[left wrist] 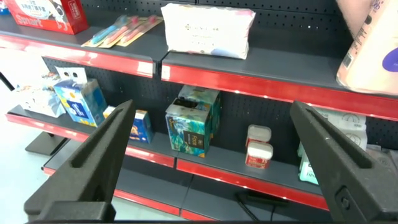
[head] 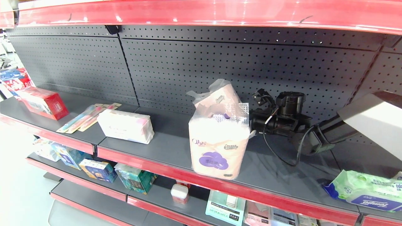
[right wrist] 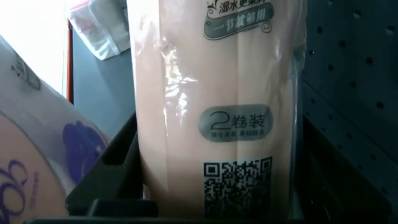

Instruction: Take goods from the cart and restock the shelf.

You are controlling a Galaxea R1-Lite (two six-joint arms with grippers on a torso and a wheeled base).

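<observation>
- On the middle shelf, dark grey with a red front edge and a perforated back panel, a large pack of toilet rolls stands upright near the front lip.
- Just behind it is a slim peach two-roll pack, tilted to the left, with its top showing above the large pack. Whether its base rests on the shelf cannot be told.
- Right gripper: fingers pinch the slim pack from both sides.
- Left gripper: fingers spread wide with nothing between them, held in front of the lower shelves.
- Same shelf, towards the left: white tissue pack, carded toothbrushes, red box. At the far right lies a green wet-wipes pack.
- Lower shelf: assorted boxes and a small red-and-white jar.
</observation>
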